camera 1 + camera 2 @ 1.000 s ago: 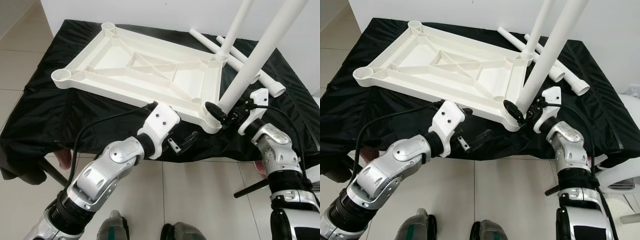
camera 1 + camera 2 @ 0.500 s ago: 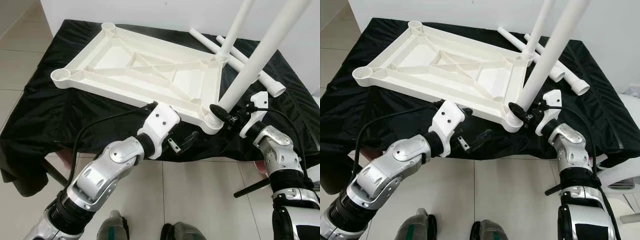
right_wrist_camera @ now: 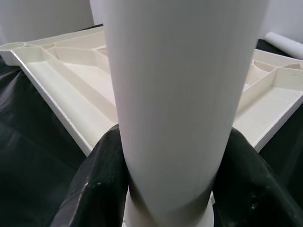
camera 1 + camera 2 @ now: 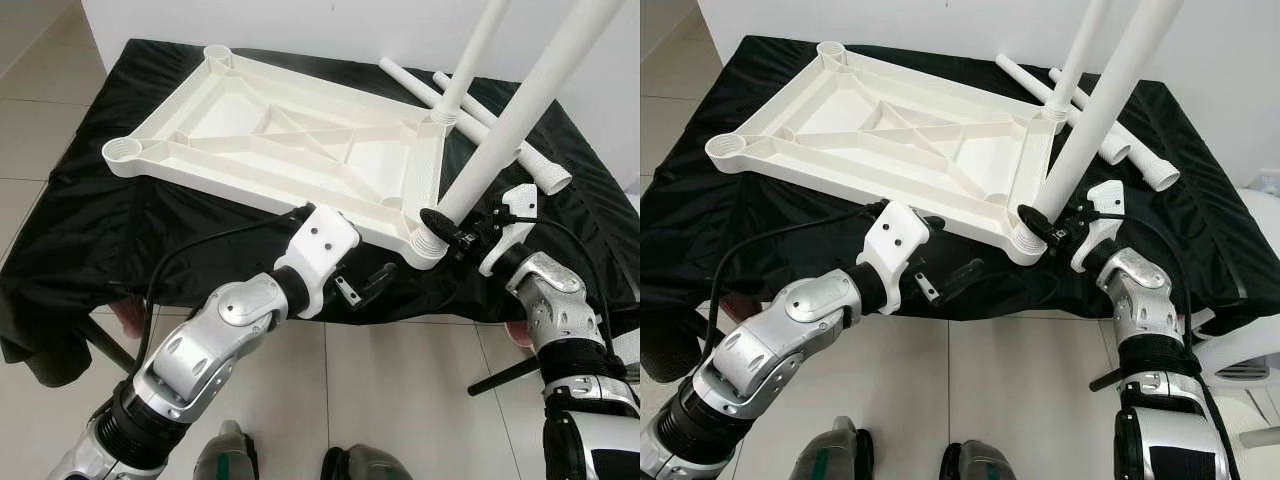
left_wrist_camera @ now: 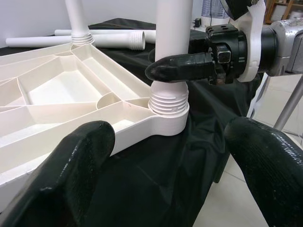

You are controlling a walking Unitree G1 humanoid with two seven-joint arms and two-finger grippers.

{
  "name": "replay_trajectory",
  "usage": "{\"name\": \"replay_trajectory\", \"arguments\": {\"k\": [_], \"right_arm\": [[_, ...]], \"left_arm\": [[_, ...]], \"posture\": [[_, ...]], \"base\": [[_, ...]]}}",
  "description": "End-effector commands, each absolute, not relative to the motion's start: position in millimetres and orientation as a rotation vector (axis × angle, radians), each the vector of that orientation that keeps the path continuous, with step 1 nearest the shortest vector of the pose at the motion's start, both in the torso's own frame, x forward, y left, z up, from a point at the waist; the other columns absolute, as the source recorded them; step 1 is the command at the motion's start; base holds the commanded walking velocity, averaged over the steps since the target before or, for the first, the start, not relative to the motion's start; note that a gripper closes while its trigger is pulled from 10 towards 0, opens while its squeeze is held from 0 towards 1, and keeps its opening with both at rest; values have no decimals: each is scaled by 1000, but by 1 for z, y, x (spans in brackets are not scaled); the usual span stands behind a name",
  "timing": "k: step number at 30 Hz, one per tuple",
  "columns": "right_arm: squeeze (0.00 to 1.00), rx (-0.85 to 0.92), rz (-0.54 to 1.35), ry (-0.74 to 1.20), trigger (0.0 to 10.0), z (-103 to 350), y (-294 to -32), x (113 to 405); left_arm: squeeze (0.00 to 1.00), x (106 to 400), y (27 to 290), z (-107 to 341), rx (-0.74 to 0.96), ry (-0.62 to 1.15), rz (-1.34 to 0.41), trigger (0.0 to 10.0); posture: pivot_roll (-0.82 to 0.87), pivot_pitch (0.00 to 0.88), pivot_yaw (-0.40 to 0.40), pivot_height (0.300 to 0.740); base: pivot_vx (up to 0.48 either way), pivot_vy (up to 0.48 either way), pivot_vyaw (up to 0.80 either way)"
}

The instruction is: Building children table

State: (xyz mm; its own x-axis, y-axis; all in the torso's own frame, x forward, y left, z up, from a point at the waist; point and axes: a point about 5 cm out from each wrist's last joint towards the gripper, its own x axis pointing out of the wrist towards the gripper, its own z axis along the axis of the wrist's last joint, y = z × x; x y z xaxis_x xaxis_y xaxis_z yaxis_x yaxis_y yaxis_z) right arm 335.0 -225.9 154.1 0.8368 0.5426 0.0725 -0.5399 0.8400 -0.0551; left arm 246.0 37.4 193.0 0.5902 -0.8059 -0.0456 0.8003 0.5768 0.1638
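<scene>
A white plastic tabletop [image 4: 290, 140] is seen lying upside down, ribs upward, on a table draped in black cloth [image 4: 120, 230]. Empty leg sockets are seen at its two left corners. The left tool [image 4: 362, 285] is held just off the near edge of the tabletop, above the cloth near its front edge; its two black fingers [image 5: 80, 161] are spread apart with nothing between them. At the near right corner, a white table leg [image 4: 510, 120] is seated by its threaded end in the corner socket [image 5: 166, 113] and rises steeply, leaning to the right. The right tool [image 4: 448, 222] is clamped around this leg just above the socket, one finger [image 3: 102, 175] pressed on each side of the tube. A second leg [image 4: 472, 55] is stood in the far right corner socket. Two loose legs [image 4: 535, 165] are left lying on the cloth behind the right end of the tabletop, close beside each other.
</scene>
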Motion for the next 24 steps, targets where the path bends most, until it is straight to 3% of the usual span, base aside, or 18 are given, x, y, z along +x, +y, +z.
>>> {"name": "replay_trajectory", "arguments": {"k": [1, 24], "right_arm": [[0, 14, 534, -87, 10000, 149, -229, 332], [0, 66, 126, -192, 10000, 148, -198, 325]], "left_arm": [[0, 241, 34, 195, 177, -35, -1034, 10000], [0, 238, 30, 193, 173, -34, -1050, 10000]], "posture": [[64, 77, -79, 740], [59, 55, -88, 740]], "base": [[0, 0, 0], [0, 0, 0]]}}
